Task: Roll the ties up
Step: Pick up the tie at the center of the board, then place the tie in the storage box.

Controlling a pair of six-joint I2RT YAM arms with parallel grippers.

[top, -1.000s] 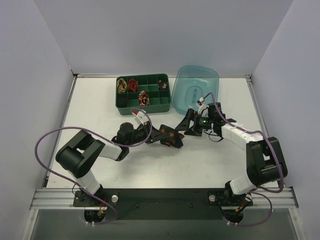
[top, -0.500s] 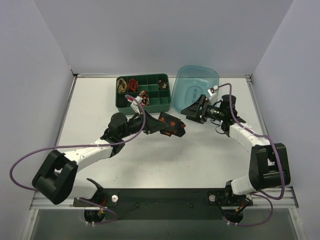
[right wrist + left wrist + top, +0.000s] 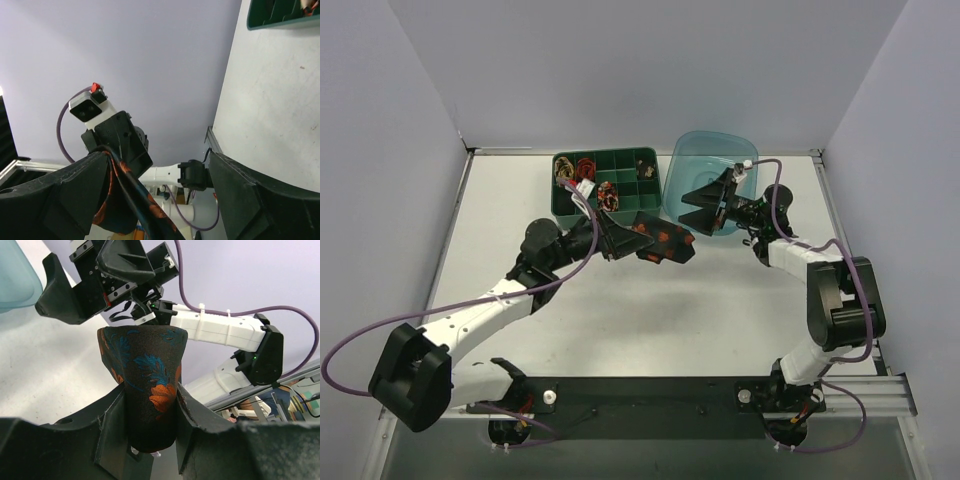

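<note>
- My left gripper [image 3: 150, 396] is clamped on the tie [image 3: 145, 375], the black one with orange and teal blotches. Both fingers press its lower half, and the wide end flares out above them.
- In the past second I have swung that arm out from mid-table. The bundle now hangs just off the near right corner of the green tray [image 3: 645, 203], above the table [image 3: 740, 300], not resting on it.
- My right gripper [image 3: 699, 205] has let go and backed off towards the blue bowl [image 3: 715, 145]. Its fingers have spread wider than a second ago, and the wrist view shows nothing gripped between them.
- The two tools were nearly touching at the tie a second ago; now they are clearly apart, so the left alone carries it.
- I read this as the rolling being finished and the drop-off begun. Several coils [image 3: 584, 167] already sit in the tray's compartments.
- I cannot tell from here how tightly this bundle is wound; it may spring loose on release.
</note>
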